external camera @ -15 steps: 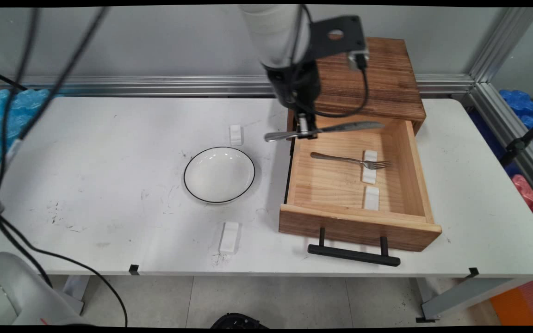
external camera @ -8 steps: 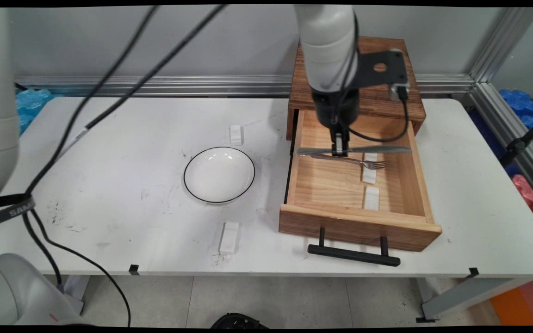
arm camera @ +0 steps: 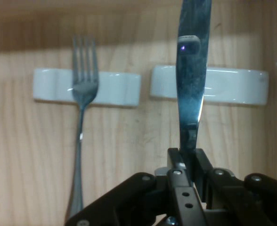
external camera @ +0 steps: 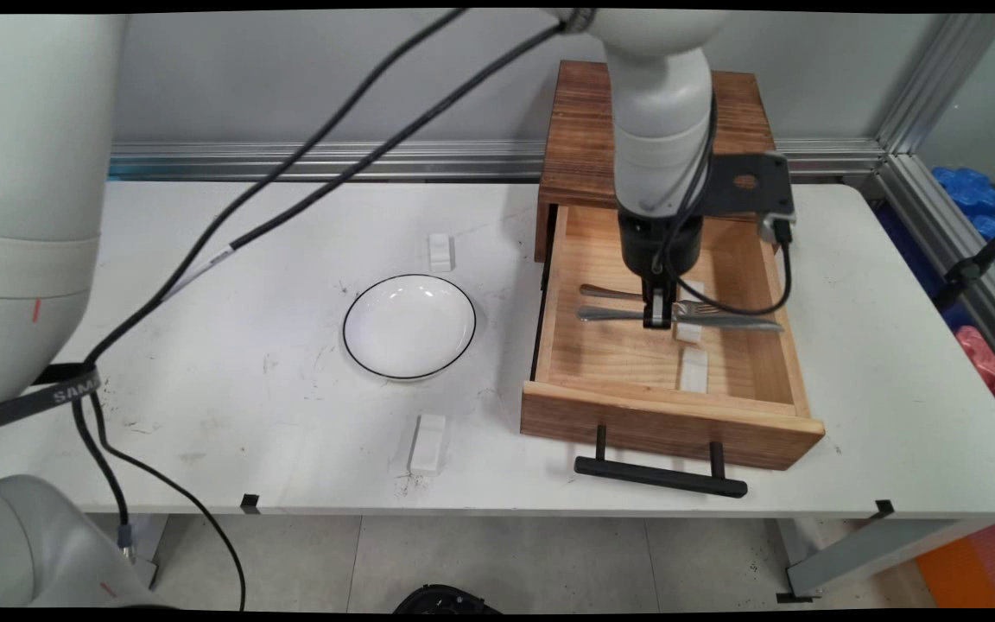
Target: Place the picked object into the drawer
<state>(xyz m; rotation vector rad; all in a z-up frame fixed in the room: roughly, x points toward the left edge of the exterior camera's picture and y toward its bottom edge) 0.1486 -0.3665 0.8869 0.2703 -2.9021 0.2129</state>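
Observation:
My gripper is shut on a metal knife and holds it level inside the open wooden drawer. A fork lies in the drawer just behind the knife, its tines resting on a white rest. In the hand view the knife blade hangs over a second white rest, parallel to the fork.
A white plate with a dark rim sits left of the drawer. Two small white rests lie on the table behind and in front of the plate. The drawer's black handle juts toward the table's near edge.
The gripper has carried the knife right and toward the near side, from the drawer's back left corner down into the drawer beside the fork.

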